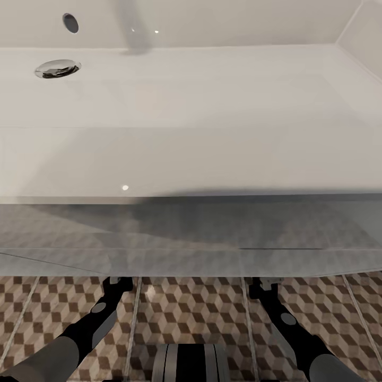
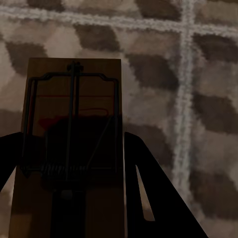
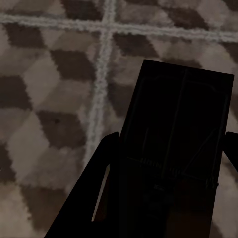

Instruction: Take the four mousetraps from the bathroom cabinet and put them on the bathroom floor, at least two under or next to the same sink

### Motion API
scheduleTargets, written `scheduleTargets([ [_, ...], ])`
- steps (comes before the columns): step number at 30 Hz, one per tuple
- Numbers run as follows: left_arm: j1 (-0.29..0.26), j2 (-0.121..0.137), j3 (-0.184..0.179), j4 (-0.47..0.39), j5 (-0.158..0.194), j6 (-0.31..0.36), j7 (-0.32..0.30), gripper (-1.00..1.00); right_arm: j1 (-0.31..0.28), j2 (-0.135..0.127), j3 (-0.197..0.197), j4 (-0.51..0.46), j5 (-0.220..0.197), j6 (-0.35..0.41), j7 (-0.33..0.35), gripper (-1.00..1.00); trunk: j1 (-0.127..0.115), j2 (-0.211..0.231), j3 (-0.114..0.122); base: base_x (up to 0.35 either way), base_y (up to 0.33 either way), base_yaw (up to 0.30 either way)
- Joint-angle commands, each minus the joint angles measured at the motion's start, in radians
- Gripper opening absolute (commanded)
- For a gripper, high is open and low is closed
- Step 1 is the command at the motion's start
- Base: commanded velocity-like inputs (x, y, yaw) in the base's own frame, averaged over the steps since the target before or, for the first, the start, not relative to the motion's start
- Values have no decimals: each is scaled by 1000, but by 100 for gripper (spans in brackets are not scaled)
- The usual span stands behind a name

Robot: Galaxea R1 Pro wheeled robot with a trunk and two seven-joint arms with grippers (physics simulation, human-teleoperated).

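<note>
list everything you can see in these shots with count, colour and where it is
sink: one, white, wide basin across the upper head view
drain: one, chrome, at the basin's far left
overflow hole: one, dark, on the back wall above the drain
floor: brown, beige and white cube tiles with pale grout, below the sink front
mousetraps: two, brown wood with wire; one between the left gripper's fingers, one in shadow between the right gripper's fingers, both over the tiles
left gripper: dark, low at the sink front
right gripper: dark, low at the sink front
</note>
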Motion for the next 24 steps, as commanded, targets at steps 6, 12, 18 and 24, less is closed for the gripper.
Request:
scheduleTargets([
  [6,-1,2,-8,-2,3,-3,10,-100,-1,-1,6,1,-11,-5,4,-100,0,0,-1,0,0,0],
  [12,-1,1,-8,-2,4,-2,9,-100,-1,-1,6,2,-10,-5,4,-100,1,-1,-8,0,0,0],
  [18,-1,1,-8,-3,5,0,9,-100,-1,-1,6,2,-10,-5,4,-100,2,-1,-16,0,0,0],
  [24,-1,-1,-8,-6,5,-1,11,-100,-1,-1,6,2,-9,-5,4,-100,2,-1,-16,0,0,0],
])
